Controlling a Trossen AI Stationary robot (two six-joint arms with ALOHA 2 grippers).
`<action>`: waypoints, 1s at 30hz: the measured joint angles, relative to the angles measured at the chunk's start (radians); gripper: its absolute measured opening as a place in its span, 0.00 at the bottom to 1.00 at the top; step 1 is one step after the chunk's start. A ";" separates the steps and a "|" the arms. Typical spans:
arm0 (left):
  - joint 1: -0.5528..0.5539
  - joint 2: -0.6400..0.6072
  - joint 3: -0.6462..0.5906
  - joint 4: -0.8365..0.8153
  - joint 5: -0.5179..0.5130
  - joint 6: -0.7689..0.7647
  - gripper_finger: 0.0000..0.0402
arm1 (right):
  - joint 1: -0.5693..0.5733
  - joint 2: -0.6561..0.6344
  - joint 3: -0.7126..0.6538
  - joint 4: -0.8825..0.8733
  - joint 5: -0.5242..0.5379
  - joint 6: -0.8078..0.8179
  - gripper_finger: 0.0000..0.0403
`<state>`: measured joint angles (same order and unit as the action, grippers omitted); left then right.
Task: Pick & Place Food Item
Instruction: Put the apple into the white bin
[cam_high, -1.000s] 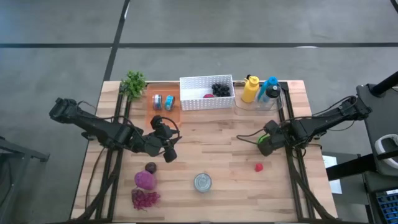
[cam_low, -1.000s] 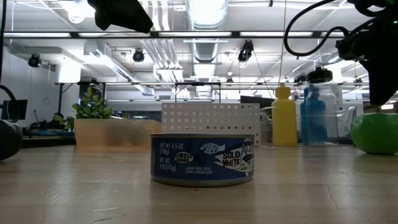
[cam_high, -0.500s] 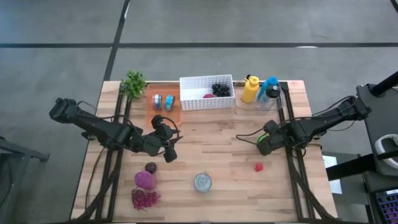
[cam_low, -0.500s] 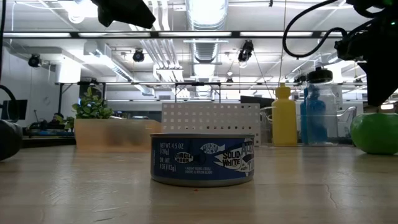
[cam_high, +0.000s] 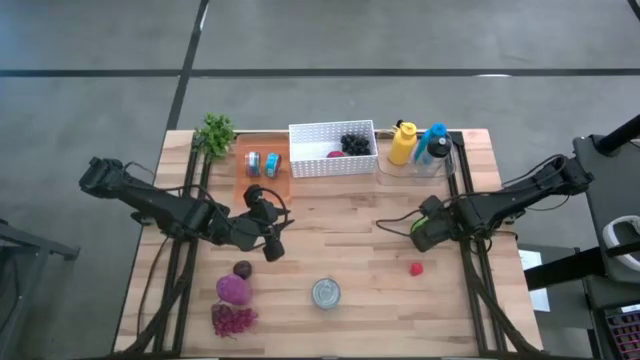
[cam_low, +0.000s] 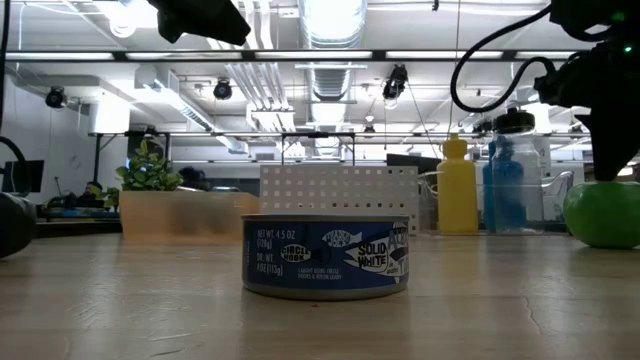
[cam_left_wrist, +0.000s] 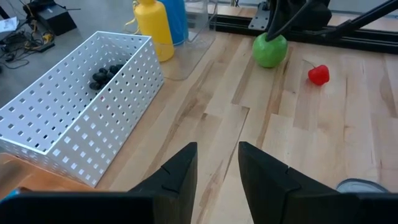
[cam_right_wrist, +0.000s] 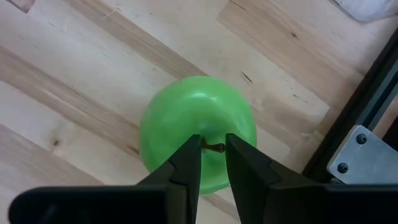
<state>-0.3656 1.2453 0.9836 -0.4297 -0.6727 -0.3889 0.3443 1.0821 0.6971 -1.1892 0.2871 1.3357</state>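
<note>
A green apple (cam_right_wrist: 198, 134) stands on the wooden table at the right, its stem up. It also shows in the low view (cam_low: 603, 215) and the left wrist view (cam_left_wrist: 269, 51). My right gripper (cam_right_wrist: 212, 140) points down onto the apple's top, closing on the stem. Over the table's left middle my left gripper (cam_left_wrist: 217, 169) hangs in the air, open, with nothing between its fingers. A white perforated basket (cam_high: 320, 164) stands at the far edge and holds dark berries (cam_high: 353, 143). My right gripper has the apple's short brown stem (cam_right_wrist: 217, 147) between its two fingertips. The stem fills the narrow gap left between them. The fingers come from above, pointing steeply down. The apple sits upright with its underside on the table.
A tuna tin (cam_high: 325, 293) sits near the front edge and a small red fruit (cam_high: 416, 268) lies in front of the apple. Purple foods (cam_high: 233, 290) lie front left. Yellow (cam_high: 402, 142) and blue (cam_high: 432, 145) bottles, an orange tray (cam_high: 264, 165) and a plant (cam_high: 214, 133) line the far edge.
My right gripper has sunk a little onto the top of the green apple. The apple has stayed where it was on the table.
</note>
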 joint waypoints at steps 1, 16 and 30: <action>0.000 0.000 0.000 0.000 0.000 0.000 0.29 | 0.000 0.000 0.000 0.000 0.000 0.000 0.16; 0.000 0.000 0.000 0.000 0.003 0.000 0.29 | 0.000 0.019 0.001 0.003 0.001 -0.006 0.03; 0.000 0.000 0.000 0.000 0.003 0.000 0.29 | 0.000 -0.002 0.045 0.018 0.001 -0.054 0.02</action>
<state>-0.3656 1.2453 0.9833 -0.4297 -0.6701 -0.3891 0.3443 1.0799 0.7417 -1.1716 0.2878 1.2817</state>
